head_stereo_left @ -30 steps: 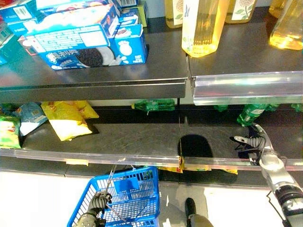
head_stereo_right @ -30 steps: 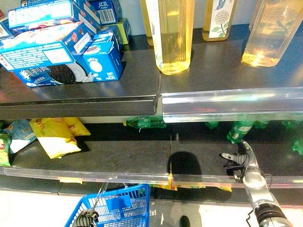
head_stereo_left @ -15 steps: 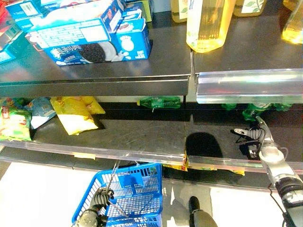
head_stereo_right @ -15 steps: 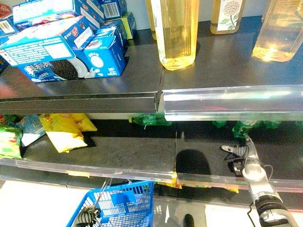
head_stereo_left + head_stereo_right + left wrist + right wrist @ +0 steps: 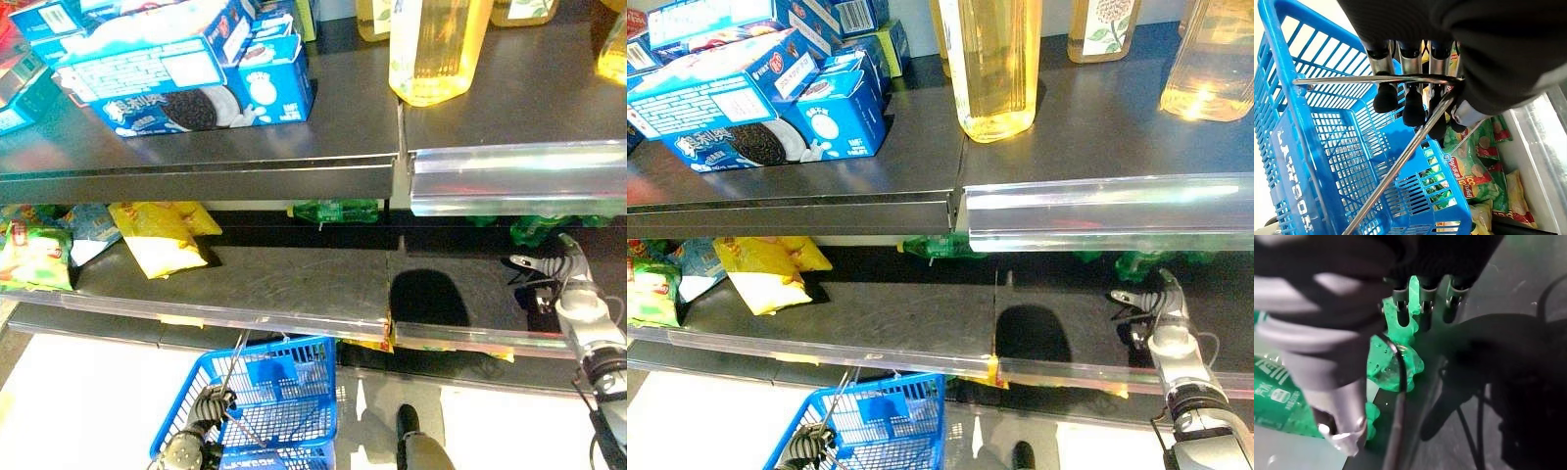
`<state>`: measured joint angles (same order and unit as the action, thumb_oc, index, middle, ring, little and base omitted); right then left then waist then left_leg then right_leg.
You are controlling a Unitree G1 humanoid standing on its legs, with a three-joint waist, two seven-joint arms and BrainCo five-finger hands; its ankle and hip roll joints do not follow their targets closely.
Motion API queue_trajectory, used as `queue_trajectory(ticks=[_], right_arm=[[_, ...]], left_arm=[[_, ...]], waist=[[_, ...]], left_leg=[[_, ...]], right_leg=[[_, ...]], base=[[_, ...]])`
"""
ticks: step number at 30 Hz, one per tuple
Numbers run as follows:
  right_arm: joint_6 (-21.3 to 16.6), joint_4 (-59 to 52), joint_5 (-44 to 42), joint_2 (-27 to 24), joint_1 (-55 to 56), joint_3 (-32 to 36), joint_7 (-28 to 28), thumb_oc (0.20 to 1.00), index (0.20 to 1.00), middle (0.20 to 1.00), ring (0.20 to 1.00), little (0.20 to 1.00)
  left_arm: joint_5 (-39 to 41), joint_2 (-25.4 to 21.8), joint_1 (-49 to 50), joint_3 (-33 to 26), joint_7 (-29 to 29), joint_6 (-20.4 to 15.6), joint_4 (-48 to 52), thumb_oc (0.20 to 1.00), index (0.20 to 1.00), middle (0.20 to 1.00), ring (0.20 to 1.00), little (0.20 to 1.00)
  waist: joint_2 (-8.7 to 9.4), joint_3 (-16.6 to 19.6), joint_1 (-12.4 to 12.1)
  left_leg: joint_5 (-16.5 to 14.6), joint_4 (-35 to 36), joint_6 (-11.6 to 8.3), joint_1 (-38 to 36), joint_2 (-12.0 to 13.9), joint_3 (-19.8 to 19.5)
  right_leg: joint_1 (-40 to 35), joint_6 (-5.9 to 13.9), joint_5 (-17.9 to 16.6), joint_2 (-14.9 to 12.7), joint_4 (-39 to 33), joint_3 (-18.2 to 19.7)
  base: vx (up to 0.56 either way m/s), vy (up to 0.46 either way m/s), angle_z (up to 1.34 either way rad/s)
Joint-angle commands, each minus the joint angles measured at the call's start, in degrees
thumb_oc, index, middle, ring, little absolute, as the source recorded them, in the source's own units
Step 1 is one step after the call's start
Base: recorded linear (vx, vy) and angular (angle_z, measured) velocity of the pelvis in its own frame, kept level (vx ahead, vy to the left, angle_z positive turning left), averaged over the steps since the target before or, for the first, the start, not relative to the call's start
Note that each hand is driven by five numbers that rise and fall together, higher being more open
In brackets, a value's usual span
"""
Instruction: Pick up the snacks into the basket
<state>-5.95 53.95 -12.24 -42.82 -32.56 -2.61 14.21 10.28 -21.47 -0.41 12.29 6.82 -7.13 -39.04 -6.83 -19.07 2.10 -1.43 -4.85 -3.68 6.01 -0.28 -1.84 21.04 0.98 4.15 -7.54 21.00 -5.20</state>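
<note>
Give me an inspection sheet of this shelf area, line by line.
Surface: dark lower shelf, bare in the middle.
Job's things: yellow snack bag and green snack bags at its left end; blue basket below, nothing seen inside.
Clutter: blue cookie boxes and oil bottles above; green bottles at the back.
Hands: left hand curled round the basket handle; right hand on the lower shelf by the green bottles.
Cables: black ones along the right hand and arm.
Surroundings: pale floor.

Lower shelf w/ yellow snack bags, green bottles.

Print is showing on the blue boxes above the basket and on its wall; the wall's is reading LAWSON.
</note>
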Motion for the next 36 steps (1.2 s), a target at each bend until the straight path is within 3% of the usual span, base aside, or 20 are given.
queue_trajectory(ticks=[1,11,18,26,36], right_arm=[[-2.34,-1.32,-1.49,0.78,2.48,0.32,-0.22,1.000,1.000,1.000,1.000,1.000],[-2.36,4.98,-5.77,-3.10,7.06,3.20,-5.29,1.000,1.000,1.000,1.000,1.000],[-2.15,8.00,-6.27,-8.18,3.98,3.93,-4.33,1.000,1.000,1.000,1.000,1.000],[-1.94,8.89,-8.24,-12.62,-5.68,0.79,-3.02,1.000,1.000,1.000,1.000,1.000],[-1.43,8.04,-6.31,-14.03,-15.65,-6.59,-2.79,1.000,1.000,1.000,1.000,1.000]], left_arm=[[1.58,-4.36,0.54,-0.94,1.59,-4.27,4.06,0.200,0.200,0.200,0.200,0.200],[2.48,-6.32,0.73,-1.77,-0.33,-4.37,4.03,0.200,0.200,0.200,0.200,0.200],[2.31,-6.97,0.75,-1.18,-0.42,-4.17,4.03,0.200,0.200,0.200,0.200,0.200],[3.40,-6.95,1.26,-0.19,-0.34,-3.87,4.64,0.200,0.200,0.200,0.200,0.200],[3.53,-7.35,0.63,1.07,-0.57,-3.84,5.14,0.200,0.200,0.200,0.200,0.200]], waist=[[2.62,3.22,-0.24],[4.68,3.09,-0.02],[5.70,2.92,-0.10],[4.82,2.57,-0.48],[3.57,1.99,-1.17]], left_leg=[[-2.11,-4.31,-0.45,2.56,-0.41,-0.29],[-2.35,-4.70,-0.48,3.24,-0.18,-0.66],[-2.34,-4.51,-0.48,3.76,0.05,-0.69],[-2.05,-4.20,-0.71,3.94,-0.03,-0.01],[-1.18,-3.65,-1.08,4.62,-0.10,-0.15]], right_leg=[[-4.52,6.82,0.81,-4.06,-0.44,1.78],[-4.11,6.94,0.34,-3.75,-0.93,1.95],[-3.27,6.97,0.28,-3.22,-0.93,2.53],[-2.21,6.87,0.52,-3.05,-0.20,3.19],[-1.18,6.60,0.94,-3.05,0.67,3.01]], base=[[0.00,0.000,0.00],[0.00,-0.002,0.01],[0.00,0.000,0.00],[0.00,0.002,-0.02],[0.00,-0.001,-0.01]])
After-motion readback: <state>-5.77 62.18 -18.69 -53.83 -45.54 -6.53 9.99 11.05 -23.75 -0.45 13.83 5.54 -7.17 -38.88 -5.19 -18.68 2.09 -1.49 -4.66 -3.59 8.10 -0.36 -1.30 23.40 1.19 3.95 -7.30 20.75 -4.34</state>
